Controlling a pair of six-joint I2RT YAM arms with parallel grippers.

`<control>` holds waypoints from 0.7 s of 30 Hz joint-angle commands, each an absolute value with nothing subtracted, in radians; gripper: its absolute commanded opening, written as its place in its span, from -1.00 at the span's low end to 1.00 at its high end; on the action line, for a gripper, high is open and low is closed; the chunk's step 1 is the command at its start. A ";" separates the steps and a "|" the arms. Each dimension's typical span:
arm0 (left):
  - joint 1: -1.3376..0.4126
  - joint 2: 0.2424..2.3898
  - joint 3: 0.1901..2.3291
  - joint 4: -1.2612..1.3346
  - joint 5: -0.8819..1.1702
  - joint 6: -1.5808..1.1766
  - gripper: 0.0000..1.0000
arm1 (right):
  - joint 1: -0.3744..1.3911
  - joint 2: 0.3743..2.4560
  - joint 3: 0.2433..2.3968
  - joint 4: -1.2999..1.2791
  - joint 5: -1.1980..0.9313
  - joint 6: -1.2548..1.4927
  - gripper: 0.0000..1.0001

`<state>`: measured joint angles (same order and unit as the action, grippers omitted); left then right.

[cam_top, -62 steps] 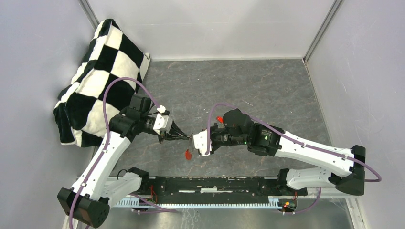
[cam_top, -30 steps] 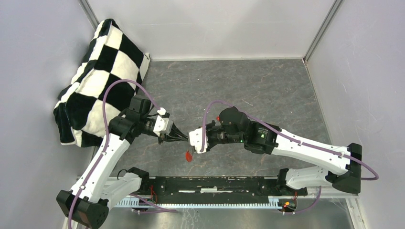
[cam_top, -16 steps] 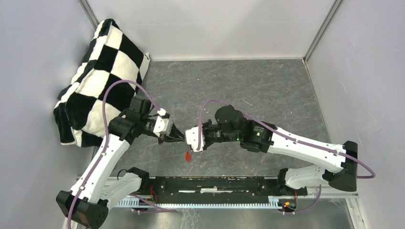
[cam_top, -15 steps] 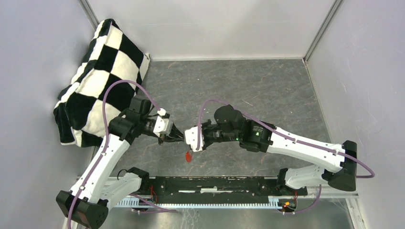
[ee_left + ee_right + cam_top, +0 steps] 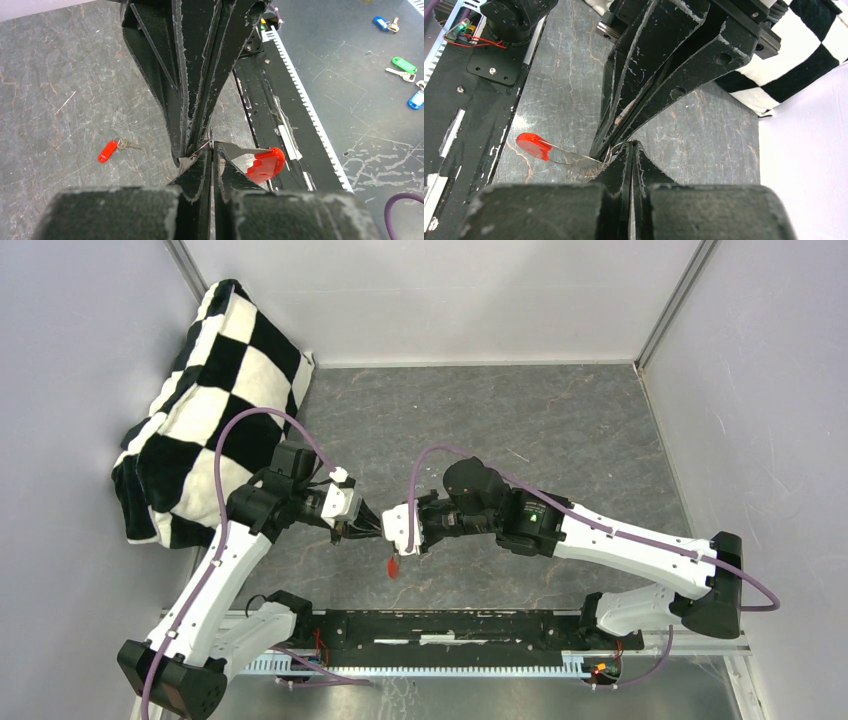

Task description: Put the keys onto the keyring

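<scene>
My left gripper (image 5: 211, 148) and right gripper (image 5: 631, 145) meet tip to tip above the table's middle. Both are shut on the keyring (image 5: 209, 145), a thin wire loop also seen in the right wrist view (image 5: 620, 146). A key with a red plastic head (image 5: 265, 165) hangs from that spot, its metal blade reaching up to the ring. It shows red below the fingers in the top view (image 5: 393, 565) and in the right wrist view (image 5: 531, 144). Whether it is threaded on the ring I cannot tell. Another key with a red tag (image 5: 107, 151) lies on the table.
A black-and-white checkered cushion (image 5: 210, 390) leans in the back left corner. A black rail (image 5: 450, 625) runs along the near edge between the arm bases. Several coloured tagged keys (image 5: 403, 64) lie on the dark surface past that rail. Grey walls enclose the table.
The right arm has pushed left, bringing its wrist closer to the left gripper. The red-headed key has stayed hanging in the same spot. Both grippers have stayed shut.
</scene>
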<state>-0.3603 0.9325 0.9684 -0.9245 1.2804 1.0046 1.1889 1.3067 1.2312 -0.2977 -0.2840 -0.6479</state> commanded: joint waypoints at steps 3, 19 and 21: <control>-0.370 0.914 0.972 -0.891 1.372 1.073 -0.96 | 1.187 1.344 1.290 -0.189 -0.295 -0.615 -0.99; -0.369 0.760 0.754 -0.041 1.266 0.406 -0.96 | 1.122 1.356 1.347 -0.264 -0.431 -0.477 -0.38; -0.368 0.767 0.766 -0.042 1.273 0.394 -0.96 | 1.091 1.353 1.348 -0.274 -0.475 -0.451 -0.38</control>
<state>-0.3557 0.7727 0.7502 -0.3595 1.2636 0.6022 1.1133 1.3434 1.2987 -0.3305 -0.3412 -0.5224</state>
